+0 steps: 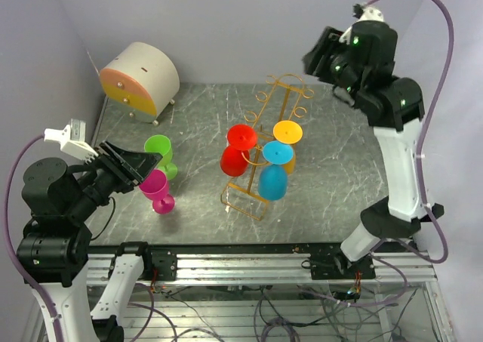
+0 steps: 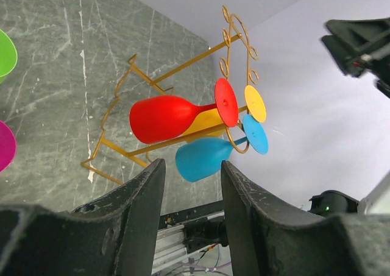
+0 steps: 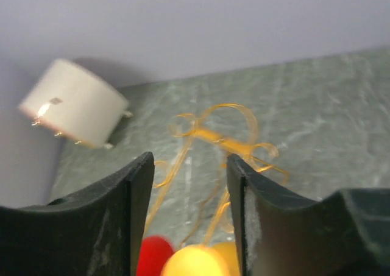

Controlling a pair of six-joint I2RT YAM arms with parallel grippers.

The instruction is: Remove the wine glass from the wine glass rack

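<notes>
Three hanging, two standing

Left gripper sits at the near left, jaws apart and empty, close to a pink glass and a green glass standing upright. In the middle, the wine glass rack holds a red glass, a blue glass and a yellow glass, bowls down. Right gripper hovers high at the far right, jaws apart, empty too.

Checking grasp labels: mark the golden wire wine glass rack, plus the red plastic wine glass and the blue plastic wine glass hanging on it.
golden wire wine glass rack (image 2: pixel 183 66), left wrist view, upper side rail.
red plastic wine glass (image 2: pixel 161 117), left wrist view, middle of bowl.
blue plastic wine glass (image 2: pixel 201 157), left wrist view, middle of bowl.
</notes>
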